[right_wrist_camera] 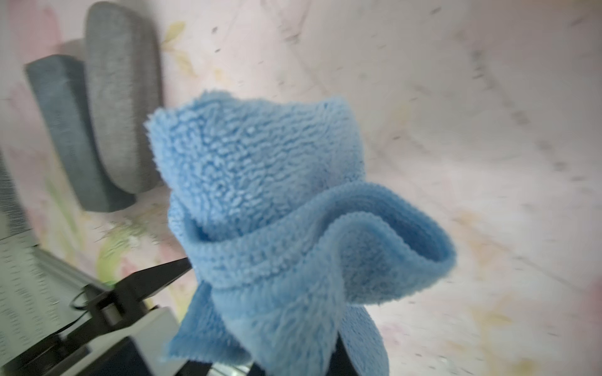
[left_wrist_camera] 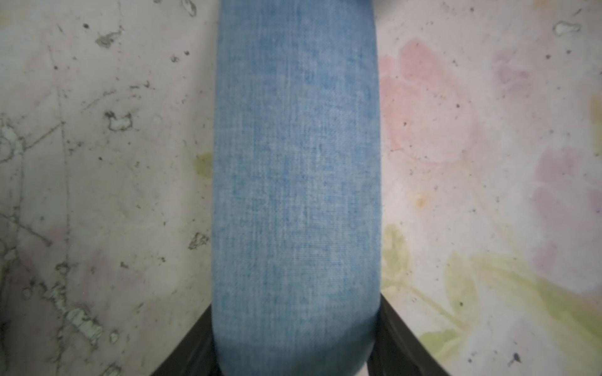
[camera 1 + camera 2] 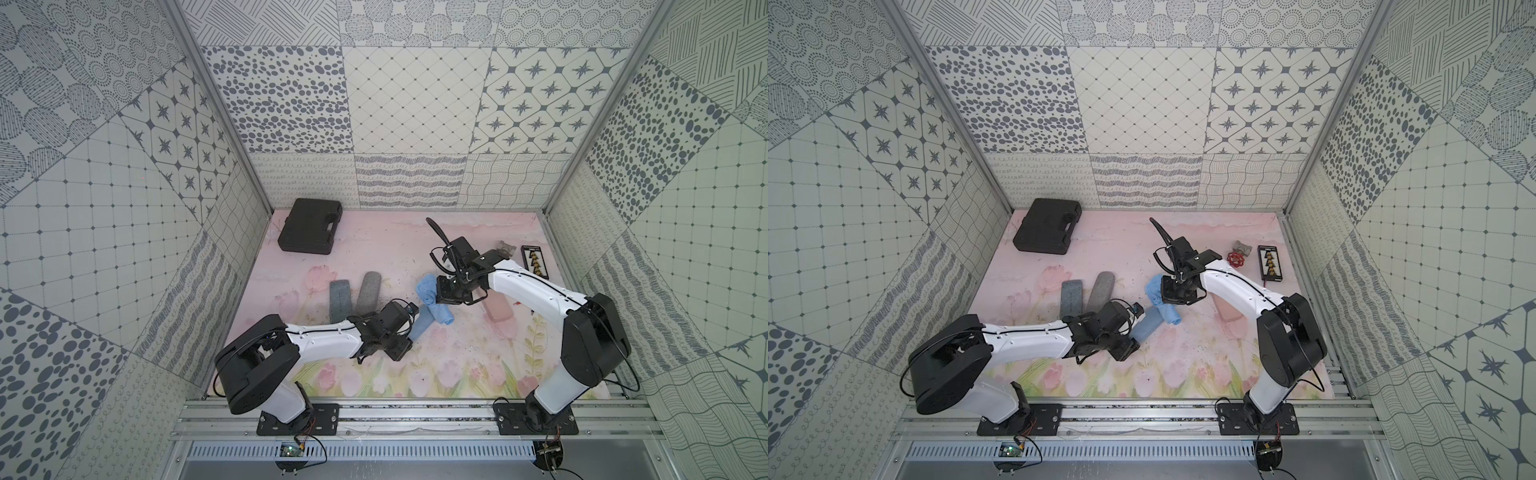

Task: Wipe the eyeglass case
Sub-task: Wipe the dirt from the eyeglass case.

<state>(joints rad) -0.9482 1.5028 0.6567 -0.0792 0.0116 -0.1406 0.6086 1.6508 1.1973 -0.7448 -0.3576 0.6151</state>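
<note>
My left claw [image 3: 410, 336] is clenched on the near end of the blue fabric eyeglass case [image 3: 422, 327]. In the left wrist view its black fingers [image 2: 192, 345] press on either side of the case's rounded end, and the woven cover runs straight away from them over the bench. The case sits in the middle of the pink flower-printed bench [image 3: 374, 249], slanting from my left claw toward the far right. I cannot tell whether it rests on the bench or is held just off it.

My right claw [image 3: 437, 293] is clenched on a light-blue fluffy cloth [image 3: 428, 289]. The cloth is bunched in the grip and hangs down to the far end of the case, where a fold of it touches the fabric. In the right wrist view the cloth [image 1: 277, 211] fills the middle, with one black finger [image 1: 156, 276] at its side.

Just left of the case, two other cases lie side by side, a narrow gap between them. One is a slate-grey rectangular case [image 3: 340, 298] and the other a lighter grey round-ended case [image 3: 370, 291].

A black plastic carry case [image 3: 309, 226] lies in the far left corner. A pink oblong case [image 3: 498, 309] shows partly under my right arm. At the far right, in a top view, a red valve handwheel [image 3: 1236, 259] sits near a narrow black tray [image 3: 1268, 262].
</note>
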